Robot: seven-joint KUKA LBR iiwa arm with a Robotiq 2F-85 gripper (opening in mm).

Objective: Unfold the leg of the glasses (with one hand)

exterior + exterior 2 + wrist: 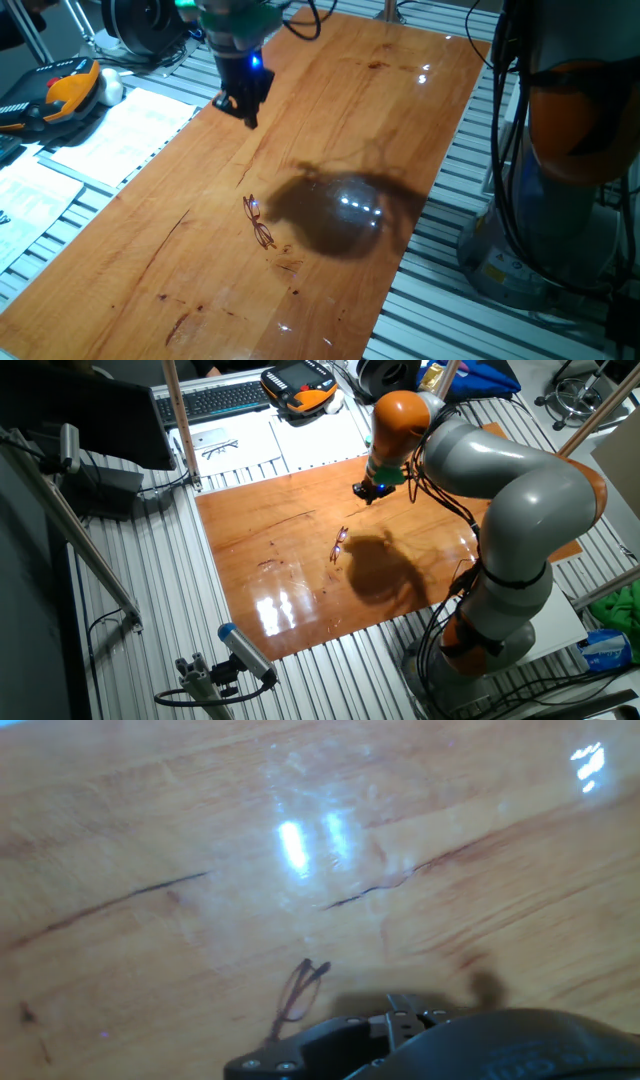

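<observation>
The glasses (258, 222) are thin reddish-brown wire spectacles lying flat on the wooden table (380, 110), near its middle. They also show in the other fixed view (338, 546) and low in the hand view (297, 995). Their legs are too thin to tell how they lie. My gripper (243, 108) is black with a blue light and hangs above the table's far part, well apart from the glasses and holding nothing. It also shows in the other fixed view (365, 491). Only its dark body (430, 1045) shows in the hand view. Its fingers are shut.
White paper sheets (120, 135) and an orange-black pendant (60, 95) lie left of the table. A keyboard (215, 400) sits behind it. The arm's base (490, 630) stands at the table's side. A grey slatted metal surface (440, 300) surrounds the board.
</observation>
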